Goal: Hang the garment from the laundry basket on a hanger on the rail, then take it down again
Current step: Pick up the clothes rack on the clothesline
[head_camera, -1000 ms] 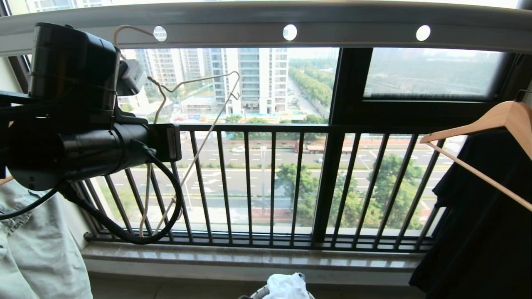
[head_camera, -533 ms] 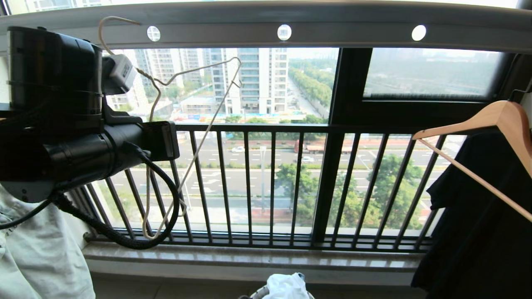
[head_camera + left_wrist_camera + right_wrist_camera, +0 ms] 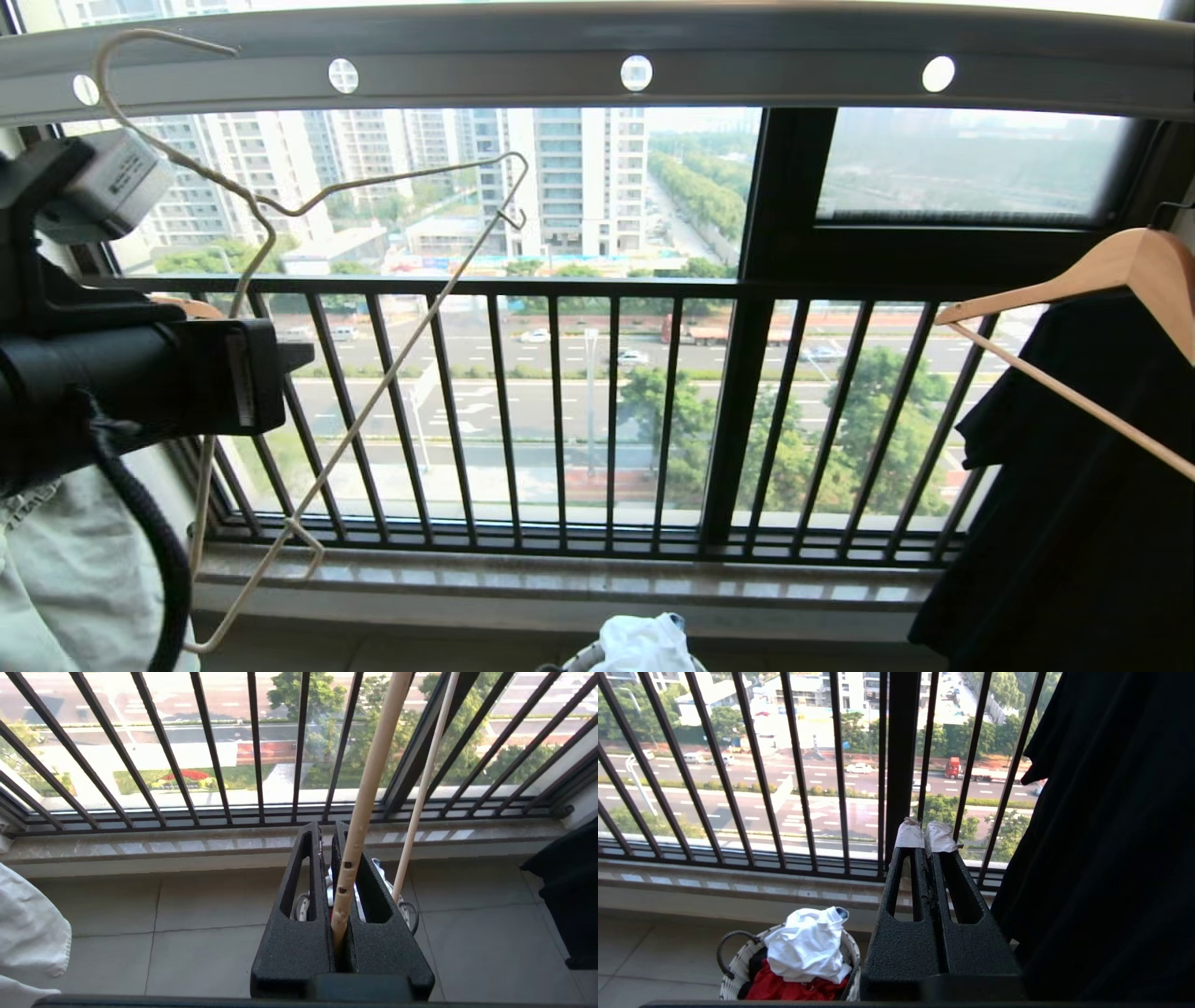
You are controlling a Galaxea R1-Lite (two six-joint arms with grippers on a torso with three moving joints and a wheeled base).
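Gripping the hanger (image 3: 392,308) by one wire arm, my left gripper (image 3: 340,896) sits at the left of the window, jaws clamped on it; its hook is up against the rail (image 3: 597,51). My right gripper (image 3: 924,840) is pressed shut, empty. The garment (image 3: 805,945) lies in the laundry basket (image 3: 738,966) on the floor below.

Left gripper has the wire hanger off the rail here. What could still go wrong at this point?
1. The left gripper pinches only one thin arm of the hanger, so it could swivel or slip.
2. The hanger's low corner hangs near the railing; it might snag a bar.
3. The T-shirt lies crumpled in the basket, awkward to thread.
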